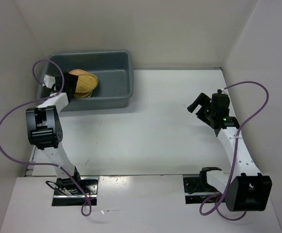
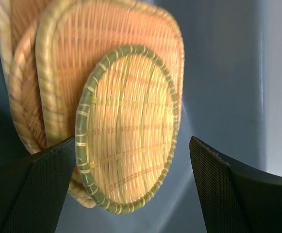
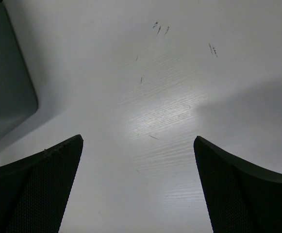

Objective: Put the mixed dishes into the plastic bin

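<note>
The blue-grey plastic bin (image 1: 112,65) stands at the far left of the table. Inside it lies a stack of orange-tan woven plates (image 1: 84,83). In the left wrist view the small yellowish round plate (image 2: 127,128) with a dark rim lies on top of the larger woven plates (image 2: 63,58) on the bin floor (image 2: 223,73). My left gripper (image 2: 131,187) hangs over the bin above the stack, open and holding nothing. My right gripper (image 1: 200,104) is open and empty above the bare table at the right; it also shows in the right wrist view (image 3: 137,184).
White walls close in the table at the back and both sides. The bin's corner (image 3: 7,82) shows at the left edge of the right wrist view. Purple cables (image 1: 14,116) loop off both arms.
</note>
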{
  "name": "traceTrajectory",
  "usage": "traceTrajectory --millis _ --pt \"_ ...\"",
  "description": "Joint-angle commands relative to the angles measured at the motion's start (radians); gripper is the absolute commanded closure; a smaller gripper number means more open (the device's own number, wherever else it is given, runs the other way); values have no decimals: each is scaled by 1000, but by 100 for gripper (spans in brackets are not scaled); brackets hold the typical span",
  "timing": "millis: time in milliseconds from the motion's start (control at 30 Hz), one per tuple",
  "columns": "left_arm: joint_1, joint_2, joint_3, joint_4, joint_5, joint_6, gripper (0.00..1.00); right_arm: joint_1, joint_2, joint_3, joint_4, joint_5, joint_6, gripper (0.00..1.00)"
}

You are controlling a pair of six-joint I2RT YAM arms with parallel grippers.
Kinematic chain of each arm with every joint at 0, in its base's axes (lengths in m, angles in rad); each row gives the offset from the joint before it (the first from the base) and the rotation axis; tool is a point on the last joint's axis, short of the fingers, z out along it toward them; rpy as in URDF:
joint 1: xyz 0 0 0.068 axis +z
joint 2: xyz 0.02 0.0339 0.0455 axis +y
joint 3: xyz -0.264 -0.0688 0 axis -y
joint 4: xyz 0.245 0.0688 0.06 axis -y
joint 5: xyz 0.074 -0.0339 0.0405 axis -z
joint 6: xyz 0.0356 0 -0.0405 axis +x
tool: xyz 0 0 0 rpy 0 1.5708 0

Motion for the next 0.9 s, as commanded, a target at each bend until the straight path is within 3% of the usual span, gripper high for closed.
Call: traceTrajectory --millis 0,233,333,400,467,533,600,767,867 --pt "1 -109 121 -92 -94 98 0 -5 -34 -5 6 14 -17 0" --pt "1 -316 221 -244 -357 362 0 -5 -53 -5 17 -4 -17 0" --pt "1 -448 178 -201 -310 518 0 -5 -74 -5 26 -14 -17 0" --pt "1 -569 82 -146 -138 601 0 -5 -85 -5 26 -26 -17 0" --pt "-22 -693 -8 -120 73 612 0 -5 -85 -5 26 -87 -29 0" --pt "-108 -772 -159 -111 167 612 0 -5 -106 8 -4 -165 -29 0" --pt "-165 -885 -263 -124 252 518 0 -5 -132 17 -30 -199 -29 0" --pt "-341 -1167 -495 -377 189 410 0 -5 -197 17 -118 -285 -29 0" --pt "-341 -1362 -529 -523 128 400 0 -5 -220 17 -127 -348 -17 0"
